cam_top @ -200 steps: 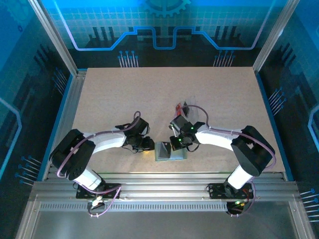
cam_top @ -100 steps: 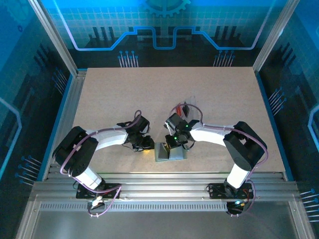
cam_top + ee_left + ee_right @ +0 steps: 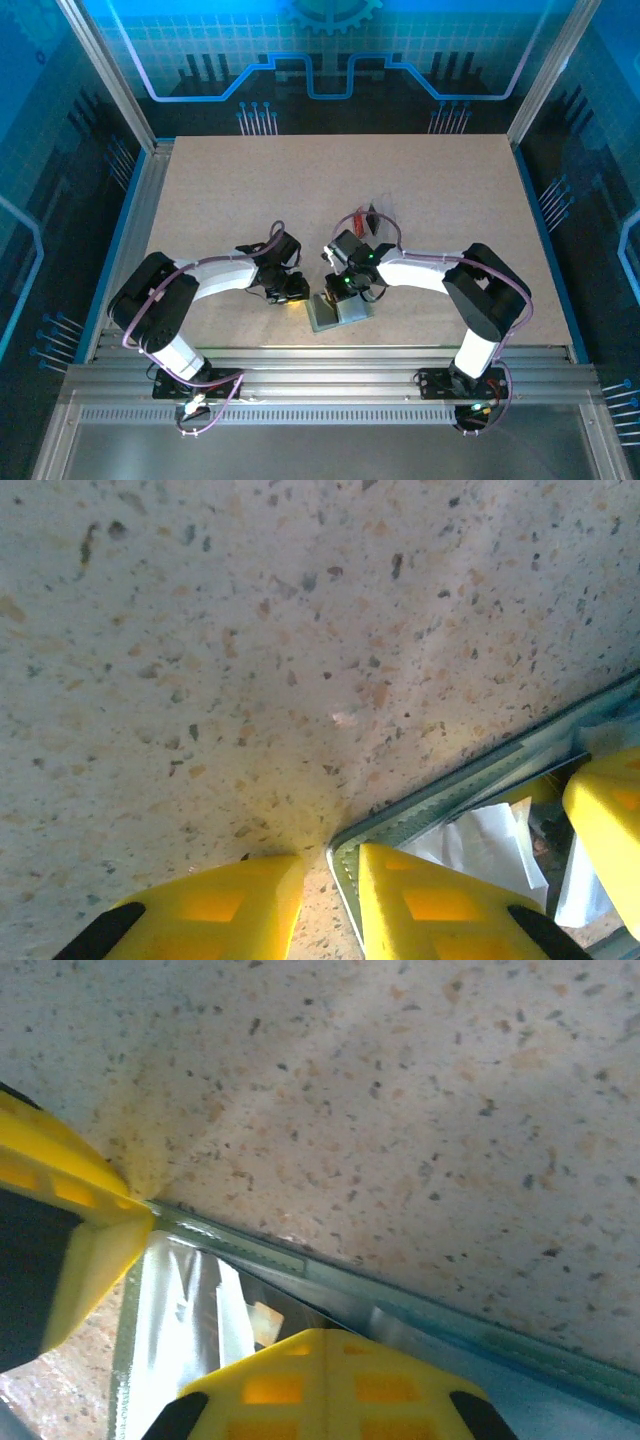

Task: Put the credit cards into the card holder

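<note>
Nearest, at the left gripper (image 3: 330,865): yellow fingers (image 3: 215,910) parted only narrowly, with a corner of the card holder (image 3: 450,785) lying in the slit between them, not plainly squeezed. Just right of those fingers, the grey-green rim running away, crumpled white lining (image 3: 480,840) behind it, and one finger of the other gripper reaching in from the far right.

At the right gripper (image 3: 235,1280): fingers (image 3: 320,1385) closed tight, seemingly nipping the upper layer of the card holder (image 3: 420,1305), with shiny inner material showing to their left and the mouth apparently lifted a little open.

From above: left gripper (image 3: 292,290) and right gripper (image 3: 343,288) almost meeting over the card holder (image 3: 338,314). Over the last second, a swing of the right fingers leftward, toward the left fingers, and with it a small slide and turn of the card holder. At the left fingers, barely any shift beyond a slight narrowing.

Farther off, well beyond the right fingers: credit cards (image 3: 358,215) lying on the table (image 3: 220,200), outside the card holder and untouched.

Likely meaning: card holder being steadied and opened from both sides. No card fetched yet, so insertion not begun.
</note>
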`<state>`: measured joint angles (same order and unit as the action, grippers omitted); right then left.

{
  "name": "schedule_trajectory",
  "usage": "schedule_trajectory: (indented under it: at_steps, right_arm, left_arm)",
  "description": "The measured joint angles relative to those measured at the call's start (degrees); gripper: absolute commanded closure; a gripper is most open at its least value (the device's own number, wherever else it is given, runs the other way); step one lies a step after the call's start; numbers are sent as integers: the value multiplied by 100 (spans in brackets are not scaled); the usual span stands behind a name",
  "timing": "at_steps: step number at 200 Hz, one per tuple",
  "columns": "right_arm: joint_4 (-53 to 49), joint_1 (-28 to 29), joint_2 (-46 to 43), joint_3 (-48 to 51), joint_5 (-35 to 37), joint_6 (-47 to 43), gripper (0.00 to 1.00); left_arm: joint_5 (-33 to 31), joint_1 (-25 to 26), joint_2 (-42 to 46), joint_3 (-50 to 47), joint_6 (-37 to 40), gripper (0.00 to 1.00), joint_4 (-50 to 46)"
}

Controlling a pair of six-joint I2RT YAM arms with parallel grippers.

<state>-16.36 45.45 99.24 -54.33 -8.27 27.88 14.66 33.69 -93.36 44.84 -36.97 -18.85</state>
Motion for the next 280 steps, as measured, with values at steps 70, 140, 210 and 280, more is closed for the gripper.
schedule_trajectory:
  at_steps: [70, 140, 210, 280]
  right_arm:
    - [479, -17, 101, 94, -422, 168, 97]
    - [199, -63, -511, 219, -267, 186, 96]
    - [-4, -101, -422, 219, -162, 66, 100]
    - [210, -4, 98, 105, -376, 59, 100]
  left_arm:
    - [-4, 11, -184, 247, -28, 79, -289]
    - [31, 42, -437, 597, -37, 88, -608]
    - [39, 44, -544, 769, -35, 90, -815]
    - [37, 44, -608, 859, -17, 91, -925]
